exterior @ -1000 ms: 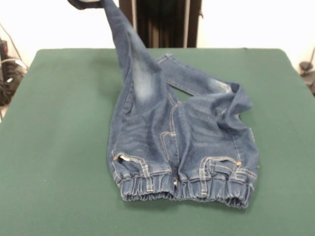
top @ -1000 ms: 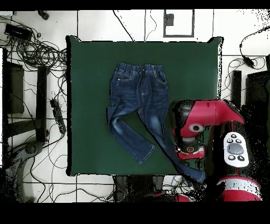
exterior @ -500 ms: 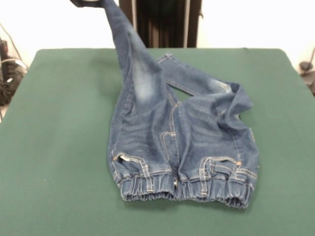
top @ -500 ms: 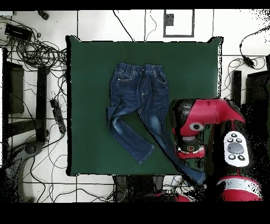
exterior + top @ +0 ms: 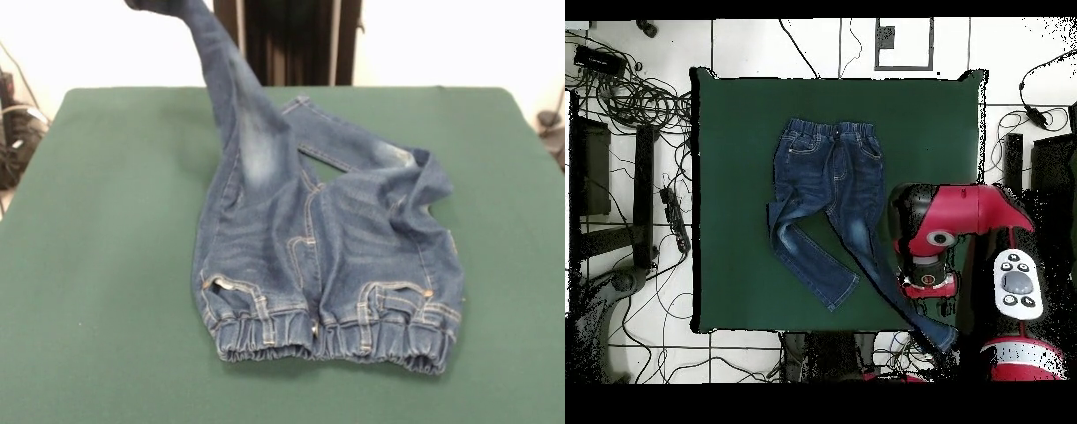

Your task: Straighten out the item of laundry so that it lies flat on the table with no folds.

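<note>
The item of laundry [image 5: 327,256], a small pair of blue jeans, lies on the green table [image 5: 97,265] with its gathered waistband toward the near edge. One leg [image 5: 234,97] is pulled up off the table, taut, to the top left edge. There my gripper [image 5: 148,3] shows only as a dark tip, shut on the leg's end. The other leg [image 5: 353,146] lies folded back across the far side. Overhead, the red arm [image 5: 930,245] covers the gripper, and the raised leg [image 5: 915,310] runs past the table's edge.
The jeans [image 5: 827,195] sit near the table's middle, with green cloth [image 5: 735,150] on the left and right. Cables [image 5: 625,90] and dark stands crowd the floor beside the table. The robot's base [image 5: 1015,290] stands by the raised leg.
The raised leg's end has gone slightly higher, its cuff now almost out of the front view. Overhead, the arm has shifted a little toward the base. The jeans' body has not moved.
</note>
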Robot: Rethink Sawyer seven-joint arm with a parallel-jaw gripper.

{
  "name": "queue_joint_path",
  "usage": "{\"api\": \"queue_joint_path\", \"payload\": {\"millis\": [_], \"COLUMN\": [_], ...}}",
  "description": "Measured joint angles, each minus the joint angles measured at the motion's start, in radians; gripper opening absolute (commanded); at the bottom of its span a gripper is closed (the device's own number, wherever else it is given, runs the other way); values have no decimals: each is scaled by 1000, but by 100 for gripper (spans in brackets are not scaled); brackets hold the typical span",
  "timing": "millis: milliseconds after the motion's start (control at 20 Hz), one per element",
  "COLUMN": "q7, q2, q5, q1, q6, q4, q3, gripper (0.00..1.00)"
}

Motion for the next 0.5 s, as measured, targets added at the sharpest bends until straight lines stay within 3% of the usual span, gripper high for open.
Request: {"api": "queue_joint_path", "payload": {"millis": [500], "q7": [0], "q2": [-138], "q5": [72], "q1": [-55], "q6": [-165], "q4": [16], "q3": [81], "gripper": [100]}}
